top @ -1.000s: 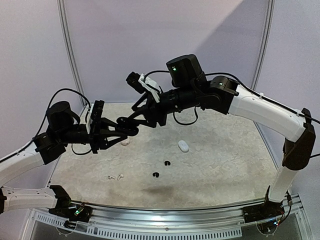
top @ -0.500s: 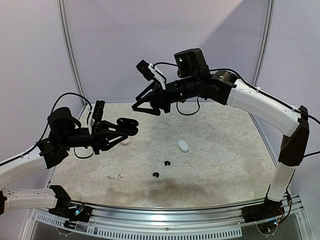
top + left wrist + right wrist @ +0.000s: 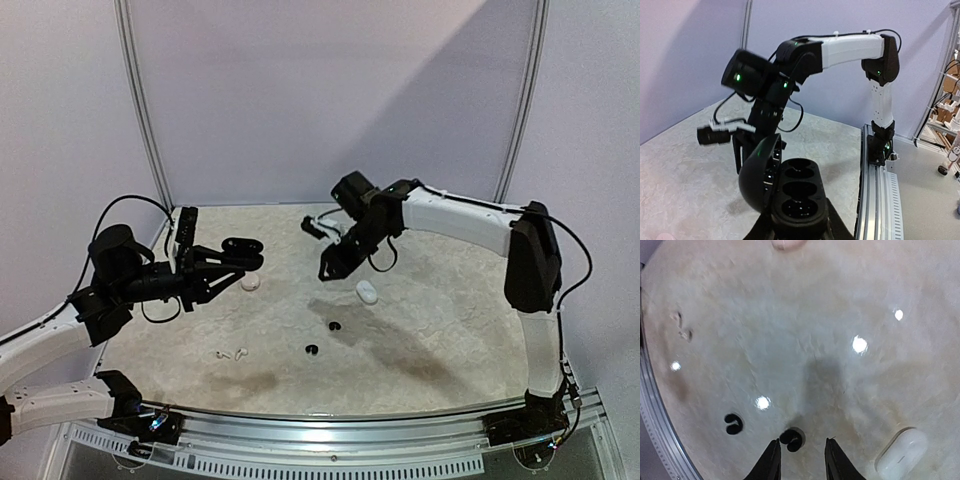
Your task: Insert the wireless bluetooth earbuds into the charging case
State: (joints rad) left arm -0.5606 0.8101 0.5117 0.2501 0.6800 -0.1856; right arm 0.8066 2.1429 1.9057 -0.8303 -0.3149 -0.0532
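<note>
The wireless bluetooth earbuds all lie loose on the table (image 3: 450, 330), and none is in a case. Two glossy black earbuds sit near the middle, one (image 3: 334, 326) a little farther from the arm bases than the other (image 3: 312, 349). Two white earbuds (image 3: 231, 354) lie close together toward the left front. A small pale object (image 3: 250, 283) rests farther back on the left; it is too small to tell what it is.

The black charging case (image 3: 799, 192) is held up above the table in the left gripper (image 3: 222, 260), which is closed tight on its base. The lid (image 3: 756, 175) stands open to one side, and both wells show dark and empty.

The right gripper (image 3: 800, 460) points down to the table. Its jaws are only partly apart and they hold nothing. In the right wrist view, one black earbud lies on the surface just ahead of the gap between the two fingertips (image 3: 771, 460) and does not touch them. The other black earbud lies to its left.

A closed white case (image 3: 367, 292) rests on the table just to the right of this gripper.
</note>
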